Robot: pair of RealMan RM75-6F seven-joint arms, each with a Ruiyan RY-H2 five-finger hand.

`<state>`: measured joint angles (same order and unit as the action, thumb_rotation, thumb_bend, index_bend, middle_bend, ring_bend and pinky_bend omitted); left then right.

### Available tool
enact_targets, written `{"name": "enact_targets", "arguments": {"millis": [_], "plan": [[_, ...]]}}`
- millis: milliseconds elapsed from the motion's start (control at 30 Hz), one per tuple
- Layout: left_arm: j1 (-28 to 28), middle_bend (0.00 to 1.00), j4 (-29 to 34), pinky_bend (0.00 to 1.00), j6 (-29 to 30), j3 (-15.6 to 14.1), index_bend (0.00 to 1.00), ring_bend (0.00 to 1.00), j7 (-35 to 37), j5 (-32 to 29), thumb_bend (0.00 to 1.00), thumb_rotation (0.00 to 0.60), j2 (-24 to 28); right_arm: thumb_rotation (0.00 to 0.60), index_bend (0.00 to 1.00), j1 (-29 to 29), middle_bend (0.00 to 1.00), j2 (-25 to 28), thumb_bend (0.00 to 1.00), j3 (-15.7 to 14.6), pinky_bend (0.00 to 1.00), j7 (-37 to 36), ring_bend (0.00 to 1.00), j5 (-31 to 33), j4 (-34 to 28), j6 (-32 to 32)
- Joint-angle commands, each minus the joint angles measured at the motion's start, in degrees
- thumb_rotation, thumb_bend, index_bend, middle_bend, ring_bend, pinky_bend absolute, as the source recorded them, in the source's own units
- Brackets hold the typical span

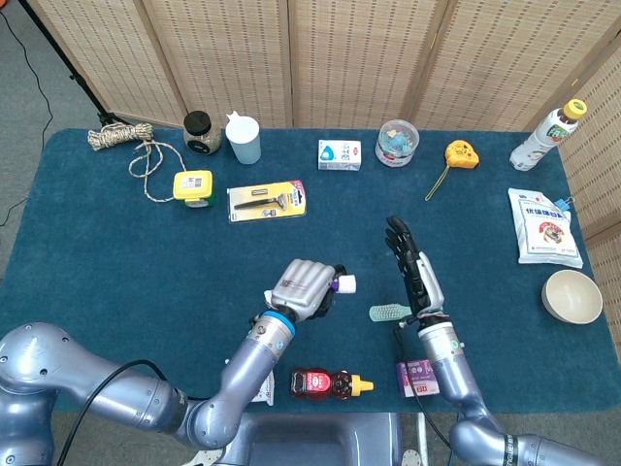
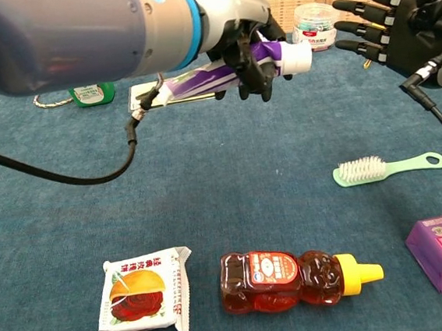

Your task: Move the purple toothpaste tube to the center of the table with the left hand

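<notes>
The left hand (image 2: 235,31) is gripping the purple toothpaste tube (image 2: 220,70), cap pointing toward the right hand (image 2: 395,20). That hand is holding nothing, fingers spread, the green brush (image 2: 386,168) lying below it.

Legible text on the snack package.

L robot hand (image 2: 244,34) fisted, raised; R robot hand (image 2: 394,16) fingers spread, empty.

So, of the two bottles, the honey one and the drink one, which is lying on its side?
The bear-shaped honey bottle with the yellow nozzle lies flat at the near edge; the yellow-capped drink bottle stands upright at the far right corner.
</notes>
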<state>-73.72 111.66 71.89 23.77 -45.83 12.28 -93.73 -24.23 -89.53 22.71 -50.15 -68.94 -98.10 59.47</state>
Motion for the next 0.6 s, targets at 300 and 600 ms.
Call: {"name": "enact_targets", "arguments": {"millis": [300, 600], "plan": [[2.4, 0.49, -0.2, 0.60, -5.7, -7.3, 0.48, 0.45, -0.3, 3.4, 1.00, 0.600, 3.7, 0.089, 0.00, 1.0, 0.00, 3.0, 0.00, -0.6, 0.00, 0.6, 0.00, -1.1, 0.8, 0.8], [2.8, 0.33, -4.3, 0.51, -7.6, -10.1, 0.33, 0.28, 0.6, 5.2, 0.89, 0.600, 2.2, 0.089, 0.00, 1.5, 0.00, 4.4, 0.00, -1.1, 0.00, 0.2, 0.00, -1.6, 1.5, 1.2]]}}
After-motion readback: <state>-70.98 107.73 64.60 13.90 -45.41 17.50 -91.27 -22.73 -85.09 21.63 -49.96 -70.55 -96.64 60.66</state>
